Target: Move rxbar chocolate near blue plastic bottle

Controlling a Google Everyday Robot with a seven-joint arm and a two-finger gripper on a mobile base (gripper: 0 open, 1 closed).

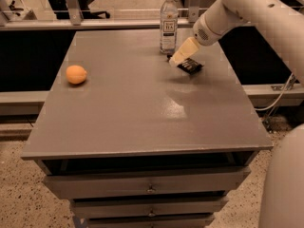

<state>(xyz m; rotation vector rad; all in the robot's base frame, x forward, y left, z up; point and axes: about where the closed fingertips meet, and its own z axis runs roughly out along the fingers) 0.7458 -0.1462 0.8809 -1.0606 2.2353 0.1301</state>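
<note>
The rxbar chocolate (190, 66), a flat black-wrapped bar, lies on the grey table (142, 108) at the back right. It is just to the right of the base of the blue plastic bottle (168, 22). The bottle is clear with a white cap and stands upright near the table's far edge. My gripper (178, 58) reaches down from the upper right on the white arm. Its cream tip is raised above the bar's left end. It does not touch the bar.
A round orange fruit (76, 74) sits on the left side of the table. The white arm (247, 8) crosses the back right corner. Drawers (149, 186) are below the table's front edge. A rail and chair legs stand behind the table.
</note>
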